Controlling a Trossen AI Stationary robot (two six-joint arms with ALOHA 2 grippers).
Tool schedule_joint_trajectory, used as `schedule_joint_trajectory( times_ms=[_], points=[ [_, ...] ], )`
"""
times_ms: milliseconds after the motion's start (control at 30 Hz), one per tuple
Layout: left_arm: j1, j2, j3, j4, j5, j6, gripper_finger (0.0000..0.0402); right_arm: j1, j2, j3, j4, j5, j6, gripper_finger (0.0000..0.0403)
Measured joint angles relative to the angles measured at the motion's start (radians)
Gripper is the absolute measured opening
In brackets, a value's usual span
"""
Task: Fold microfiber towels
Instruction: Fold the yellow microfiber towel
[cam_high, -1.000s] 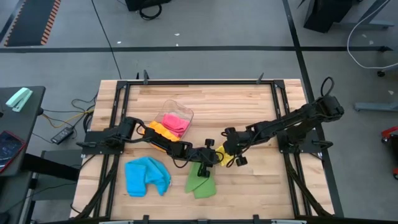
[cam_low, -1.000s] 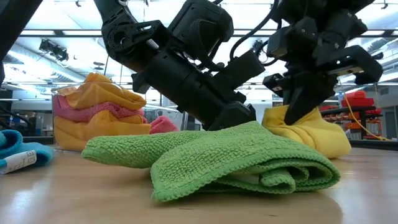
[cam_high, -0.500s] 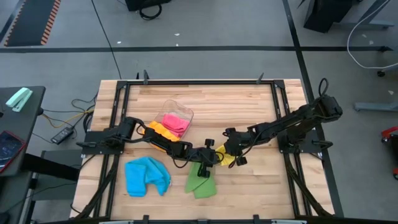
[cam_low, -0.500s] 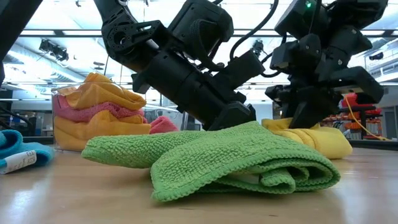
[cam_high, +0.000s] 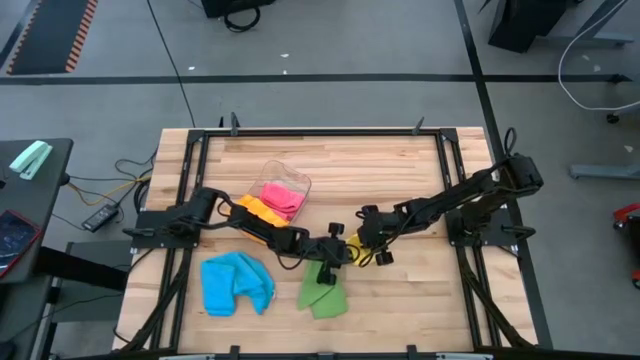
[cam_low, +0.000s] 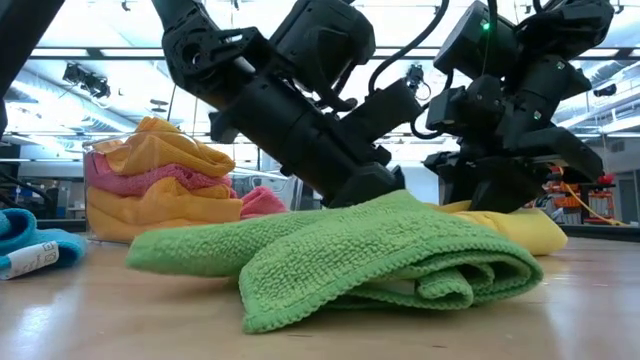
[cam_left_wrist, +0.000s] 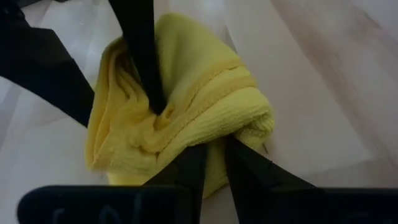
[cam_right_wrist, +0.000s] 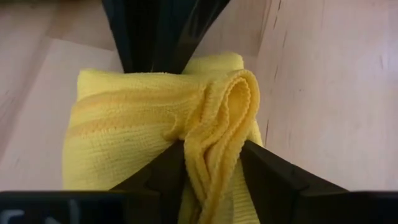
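Note:
A yellow towel (cam_high: 357, 256) lies bunched on the table's middle between my two grippers. My left gripper (cam_left_wrist: 214, 168) comes from the left and is shut on its near edge. My right gripper (cam_right_wrist: 213, 165) comes from the right, pointing steeply down, open, with an upright fold of the yellow towel (cam_right_wrist: 217, 124) between its fingers. A folded green towel (cam_low: 380, 250) lies flat nearer the front edge and hides the left fingertips in the low view. A blue towel (cam_high: 237, 283) lies crumpled at the front left. My left gripper pinches the yellow towel's bunched edge (cam_left_wrist: 214, 146) between its two fingers, slanting down from the table's left. The towel rests on the table. My right gripper has its fingers (cam_right_wrist: 165, 171) on either side of a looped fold (cam_right_wrist: 214, 149); whether they still touch it I cannot tell.
A clear tub (cam_high: 292, 181) with pink and orange towels stands at the back left of the middle, seen in the low view as a stack (cam_low: 150, 185). A black frame (cam_high: 190, 200) runs along the table's edges. Bare wood lies at the front right and at the back.
My right gripper has gone down toward the table and opened. The yellow towel's part that it held up in a peak has sunk and now lies low on the table. My left gripper has kept its hold.

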Motion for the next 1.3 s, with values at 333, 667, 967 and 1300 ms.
schedule_joint_trajectory(
  times_ms=[333, 667, 967, 1300],
  points=[
    [-0.027, -0.06, -0.003, -0.075, 0.002, 0.046, 0.0058, 0.0, -0.002, -0.001, -0.001, 0.0, 0.0, 0.0175],
    [-0.028, -0.06, -0.001, 0.016, -0.034, 0.056, 0.0072, 0.0, -0.002, -0.002, -0.001, 0.0, 0.003, 0.0178],
    [0.013, -0.061, -0.001, 0.076, -0.057, 0.033, 0.0116, 0.0, -0.002, -0.001, 0.003, 0.001, 0.004, 0.0178],
    [0.066, -0.056, 0.0, -0.022, -0.056, -0.079, 0.0116, 0.01, -0.024, 0.08, -0.125, 0.002, 0.053, 0.0177]
  ],
)
